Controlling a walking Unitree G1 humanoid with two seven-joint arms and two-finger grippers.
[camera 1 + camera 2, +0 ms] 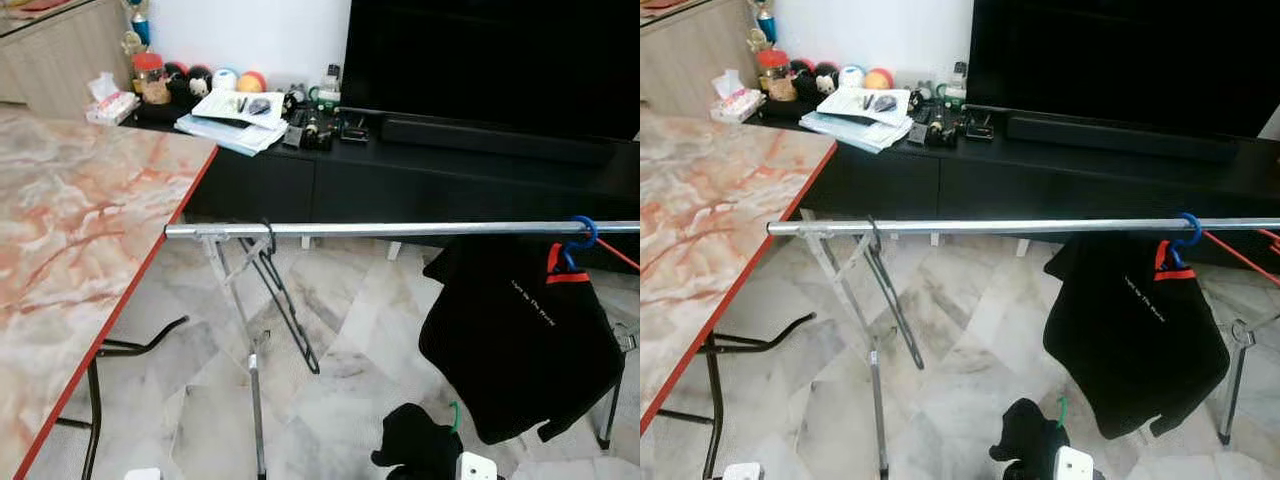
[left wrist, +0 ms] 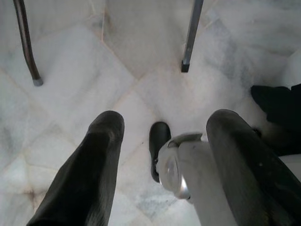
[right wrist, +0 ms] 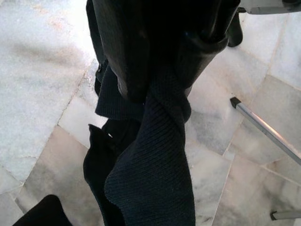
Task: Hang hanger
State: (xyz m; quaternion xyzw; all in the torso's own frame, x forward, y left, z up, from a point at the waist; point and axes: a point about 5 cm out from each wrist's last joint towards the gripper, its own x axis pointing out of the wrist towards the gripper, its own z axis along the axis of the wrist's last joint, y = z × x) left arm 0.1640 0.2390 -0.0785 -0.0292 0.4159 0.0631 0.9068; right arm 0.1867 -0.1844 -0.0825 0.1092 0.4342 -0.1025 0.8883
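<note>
A silver rail [image 1: 400, 229] runs across in front of me at waist height. An empty black hanger [image 1: 285, 300] hangs near its left end. A black garment on a blue hanger [image 1: 580, 238] hangs towards the right end. Low down, below the rail, a second black garment [image 1: 415, 440] with a green hanger hook [image 1: 453, 410] is bunched up. My right gripper [image 3: 160, 75] is shut on this garment's knitted cloth [image 3: 155, 169], which hangs down over the floor. My left gripper [image 2: 165, 120] hangs open above the marble floor, with nothing between its fingers [image 2: 101, 141].
A marble-topped table with a red edge [image 1: 80, 250] stands at my left, its black legs beneath. The rail's folding metal stand [image 1: 255, 380] rises from the floor. Behind are a black TV cabinet [image 1: 450, 170] with clutter and a large dark screen [image 1: 490, 50].
</note>
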